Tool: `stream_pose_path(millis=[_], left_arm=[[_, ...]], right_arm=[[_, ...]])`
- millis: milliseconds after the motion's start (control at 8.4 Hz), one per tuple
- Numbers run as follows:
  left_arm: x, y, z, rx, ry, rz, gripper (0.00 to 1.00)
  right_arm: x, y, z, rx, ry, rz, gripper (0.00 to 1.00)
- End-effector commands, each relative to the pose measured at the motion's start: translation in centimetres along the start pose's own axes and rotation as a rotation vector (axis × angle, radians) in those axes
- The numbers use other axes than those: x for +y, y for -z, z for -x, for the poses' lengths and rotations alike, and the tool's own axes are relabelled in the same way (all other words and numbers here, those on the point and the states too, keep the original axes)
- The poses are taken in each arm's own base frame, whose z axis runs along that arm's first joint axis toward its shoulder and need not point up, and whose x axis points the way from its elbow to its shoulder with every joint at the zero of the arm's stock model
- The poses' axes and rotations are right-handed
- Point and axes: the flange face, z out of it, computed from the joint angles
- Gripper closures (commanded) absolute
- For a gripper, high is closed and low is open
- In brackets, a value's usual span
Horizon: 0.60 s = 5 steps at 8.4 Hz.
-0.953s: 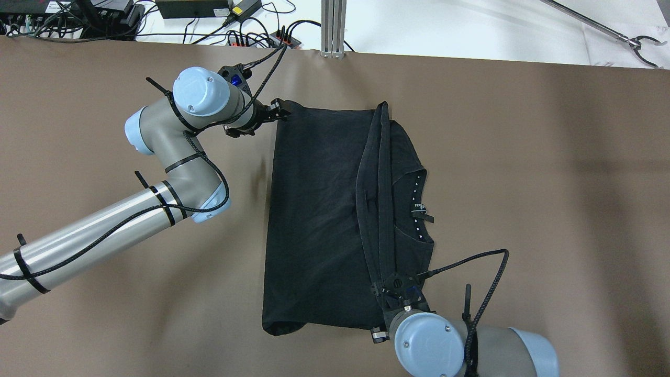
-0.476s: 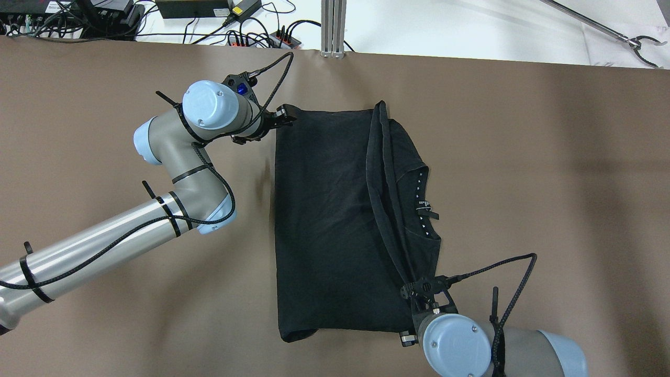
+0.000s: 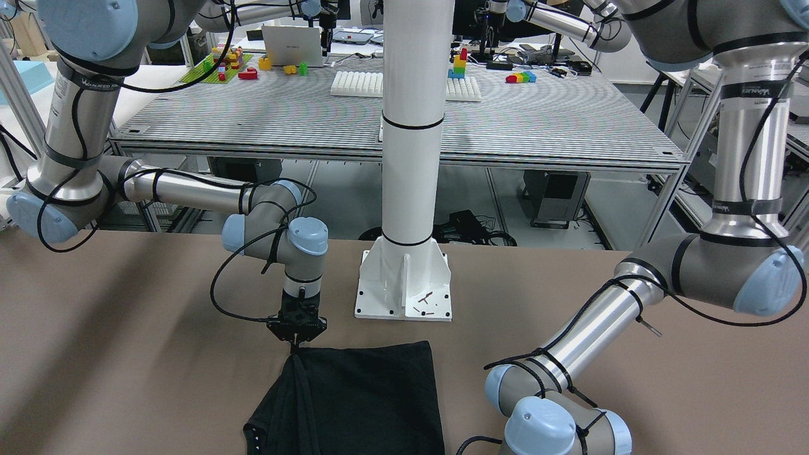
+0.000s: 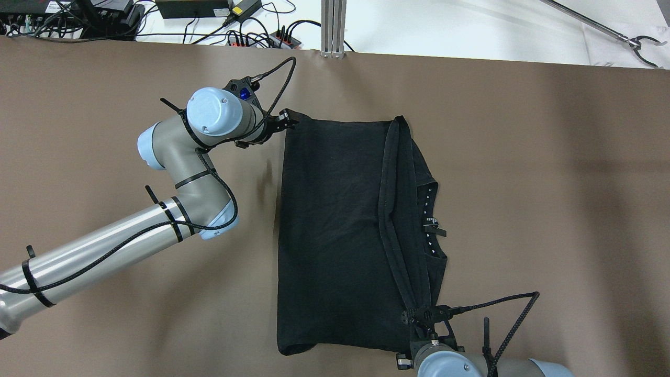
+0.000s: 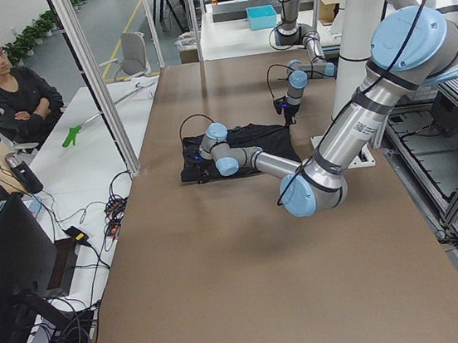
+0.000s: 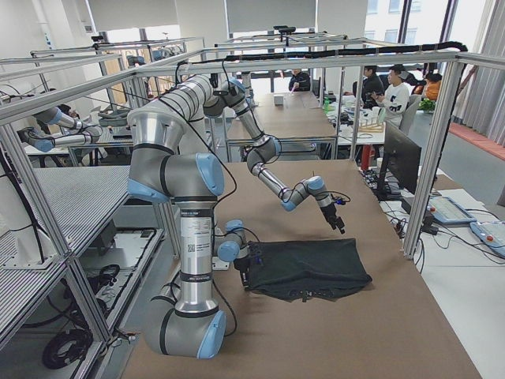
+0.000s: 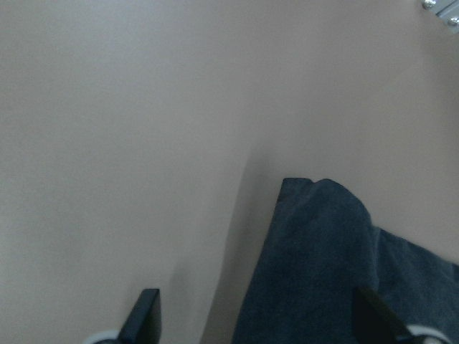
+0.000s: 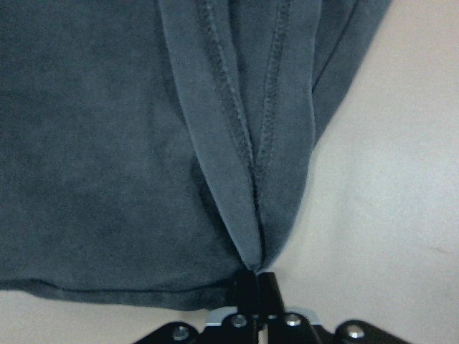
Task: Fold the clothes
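The clothes (image 4: 335,220) are one black garment lying flat in the middle of the brown table, with a hemmed fold running down the right part and the collar (image 4: 432,225) showing beside it. My left gripper (image 4: 289,120) sits at the garment's far left corner. In the left wrist view its fingers (image 7: 147,319) stand wide apart and open, with the corner of the fabric (image 7: 323,265) lying between them. My right gripper (image 8: 254,283) is shut on the near end of the hem fold (image 8: 244,143), and it also shows from the front, right gripper (image 3: 296,344).
The white pillar base plate (image 3: 404,284) stands at the robot's side of the table. Cables and a power strip (image 4: 261,39) lie beyond the far edge, by an aluminium post (image 4: 332,26). A seated person (image 5: 10,90) watches from beyond the far edge, toward the right end.
The whole garment has slid to the right and slightly toward the robot. My right gripper pulled the hem end that way, and my left gripper moved right with the far corner.
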Motion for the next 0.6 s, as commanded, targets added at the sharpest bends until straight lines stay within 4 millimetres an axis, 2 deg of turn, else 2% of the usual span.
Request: stream_pose_path(millis=[0,119,238,357,476], left_arm=[[-0.1,0.1,-0.2,0.002,0.015,-0.001,0.06],[0.0,0.1,-0.2,0.002,0.017,0.002,0.06],[0.0,0.1,-0.2,0.002,0.018,0.003,0.06],[0.0,0.1,-0.2,0.002,0.018,0.003,0.06],[0.0,0.1,-0.2,0.0,0.02,0.003,0.06]], right_arm=[[-0.9,2.3,0.0,-0.038,-0.072,-0.023,0.05],[-4.2,3.8,-0.3,-0.065,-0.036,-0.03,0.05],[-8.0,6.1,-0.6,-0.078,-0.004,0.02,0.05],[-10.9,8.1,-0.8,-0.056,0.002,0.037,0.05],[-11.4,11.0,-1.6,-0.048,0.038,0.041,0.05]])
